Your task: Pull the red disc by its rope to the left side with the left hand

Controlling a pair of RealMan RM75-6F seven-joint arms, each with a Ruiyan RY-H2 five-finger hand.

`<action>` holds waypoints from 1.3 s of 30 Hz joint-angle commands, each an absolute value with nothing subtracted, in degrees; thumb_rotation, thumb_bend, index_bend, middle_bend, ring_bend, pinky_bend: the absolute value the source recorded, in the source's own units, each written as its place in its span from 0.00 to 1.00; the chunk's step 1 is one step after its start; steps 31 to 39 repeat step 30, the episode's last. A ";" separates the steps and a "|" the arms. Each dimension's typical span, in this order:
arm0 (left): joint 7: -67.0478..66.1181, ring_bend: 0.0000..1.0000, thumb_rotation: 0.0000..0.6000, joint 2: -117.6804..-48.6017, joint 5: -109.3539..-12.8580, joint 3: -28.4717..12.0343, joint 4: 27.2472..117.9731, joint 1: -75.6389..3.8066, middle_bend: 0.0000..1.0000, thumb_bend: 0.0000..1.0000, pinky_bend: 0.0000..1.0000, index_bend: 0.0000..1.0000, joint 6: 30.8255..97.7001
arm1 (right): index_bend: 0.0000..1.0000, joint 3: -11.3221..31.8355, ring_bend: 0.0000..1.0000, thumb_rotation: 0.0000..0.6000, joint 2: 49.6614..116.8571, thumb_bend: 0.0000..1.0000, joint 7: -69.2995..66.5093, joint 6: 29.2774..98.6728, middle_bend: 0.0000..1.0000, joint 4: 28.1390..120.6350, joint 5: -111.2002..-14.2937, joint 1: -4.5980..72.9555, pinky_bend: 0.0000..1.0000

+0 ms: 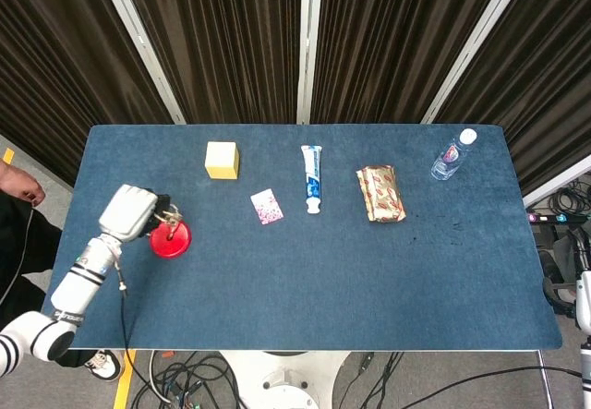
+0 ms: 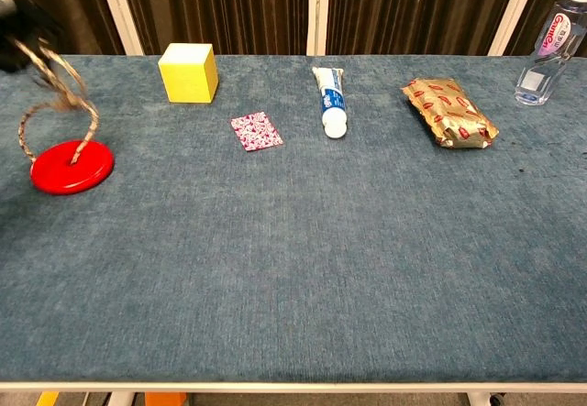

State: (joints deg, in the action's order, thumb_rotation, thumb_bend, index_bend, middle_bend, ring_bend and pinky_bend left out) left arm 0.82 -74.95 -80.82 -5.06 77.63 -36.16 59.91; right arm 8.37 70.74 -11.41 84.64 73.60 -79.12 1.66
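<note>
The red disc (image 1: pixel 171 241) lies flat on the blue table (image 1: pixel 305 280) near its left side; in the chest view the red disc (image 2: pixel 71 166) is at the far left. Its twisted rope (image 2: pixel 57 69) rises from the disc's centre in a slack loop up to my left hand (image 2: pixel 18 23), which is blurred at the top left corner. In the head view my left hand (image 1: pixel 129 212) hovers just left of the disc and grips the bunched rope (image 1: pixel 170 215). My right hand is only partly in sight, at the right edge of the head view.
A yellow cube (image 1: pixel 222 160) stands behind the disc. To the right lie a pink card (image 1: pixel 266 206), a toothpaste tube (image 1: pixel 312 178), a gold snack packet (image 1: pixel 380 193) and a water bottle (image 1: pixel 451 155). A person's hand (image 1: pixel 20 184) shows beyond the left table edge.
</note>
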 commanded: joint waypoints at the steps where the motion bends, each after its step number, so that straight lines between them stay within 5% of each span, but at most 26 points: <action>1: -2.31 0.03 1.00 -72.74 -76.85 -3.47 79.09 -40.00 0.06 0.37 0.31 0.08 49.26 | 0.00 8.43 0.00 1.00 70.78 0.28 -11.82 84.52 0.00 73.17 -78.81 1.53 0.00; 5: -5.96 0.00 1.00 -71.71 -74.91 -4.11 79.68 -39.52 0.00 0.14 0.20 0.04 50.42 | 0.00 8.35 0.00 1.00 71.08 0.28 -12.29 83.96 0.00 72.40 -78.56 1.59 0.00; 8: -7.61 0.00 1.00 -69.67 -73.56 -4.37 82.03 -38.94 0.00 0.07 0.17 0.04 50.94 | 0.00 8.27 0.00 1.00 71.40 0.28 -12.43 83.78 0.00 72.06 -78.74 1.75 0.00; 14: -8.04 0.00 1.00 -63.07 -73.87 -3.41 89.95 -35.92 0.00 0.07 0.17 0.04 54.14 | 0.00 8.39 0.00 1.00 71.32 0.28 -12.58 84.39 0.00 72.18 -79.07 1.71 0.00; 18: -9.00 0.00 1.00 -60.50 -73.99 -2.04 95.15 -29.64 0.00 0.07 0.18 0.04 63.13 | 0.00 8.35 0.00 1.00 71.08 0.28 -12.81 84.86 0.00 72.43 -79.23 1.45 0.00; 24: -10.03 0.00 1.00 -67.61 -76.24 1.14 90.84 -16.24 0.01 0.07 0.18 0.05 82.71 | 0.00 7.64 0.00 1.00 70.94 0.28 -12.01 85.80 0.00 73.72 -80.99 1.49 0.00; 28: -10.62 0.00 1.00 -71.61 -77.64 3.00 87.10 -10.23 0.01 0.08 0.18 0.05 89.73 | 0.00 7.11 0.00 1.00 71.08 0.28 -11.09 86.46 0.00 74.63 -82.11 1.50 0.00; 39: -10.00 0.00 1.00 -72.94 -78.35 3.23 85.26 -8.54 0.01 0.08 0.18 0.06 91.60 | 0.00 6.87 0.00 1.00 71.20 0.28 -10.69 86.56 0.00 74.93 -82.44 1.51 0.00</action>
